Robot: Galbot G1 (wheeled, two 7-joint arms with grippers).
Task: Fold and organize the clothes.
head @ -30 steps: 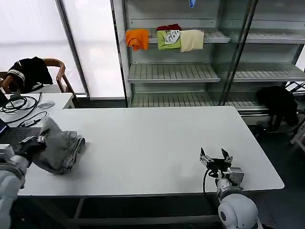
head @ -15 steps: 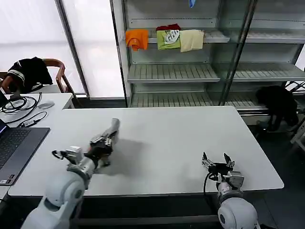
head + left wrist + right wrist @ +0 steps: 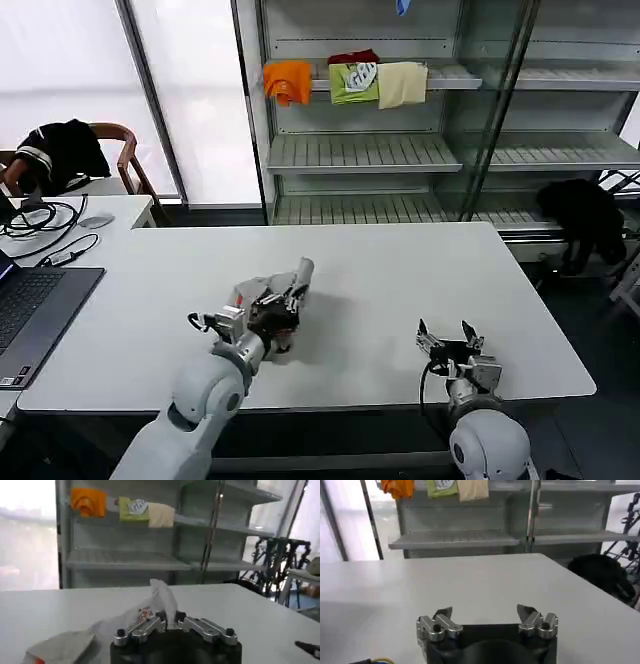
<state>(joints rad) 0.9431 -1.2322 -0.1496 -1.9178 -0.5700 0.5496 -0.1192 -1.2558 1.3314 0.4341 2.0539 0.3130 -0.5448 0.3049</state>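
Note:
A light grey shirt (image 3: 299, 272) is bunched up near the middle of the white table (image 3: 400, 270), with one end sticking upward. My left gripper (image 3: 284, 300) is shut on it. In the left wrist view the closed fingertips (image 3: 170, 616) pinch a peak of the grey cloth (image 3: 162, 596). More of the cloth trails to the side, showing a tiny print (image 3: 145, 613) and an orange-red stripe (image 3: 33, 659). My right gripper (image 3: 447, 338) rests near the table's front right edge, open with nothing between its fingers (image 3: 485, 613).
A laptop (image 3: 30, 310) and cables (image 3: 45, 215) lie at the table's left end. On the shelf unit (image 3: 360, 150) behind the table lie orange, green and cream folded garments (image 3: 350, 82). Black garments hang on a chair (image 3: 60, 150) and lie at the far right (image 3: 585, 215).
My left arm has swept from the table's left end to its middle, carrying the grey shirt with it. The right gripper has stayed almost still and open.

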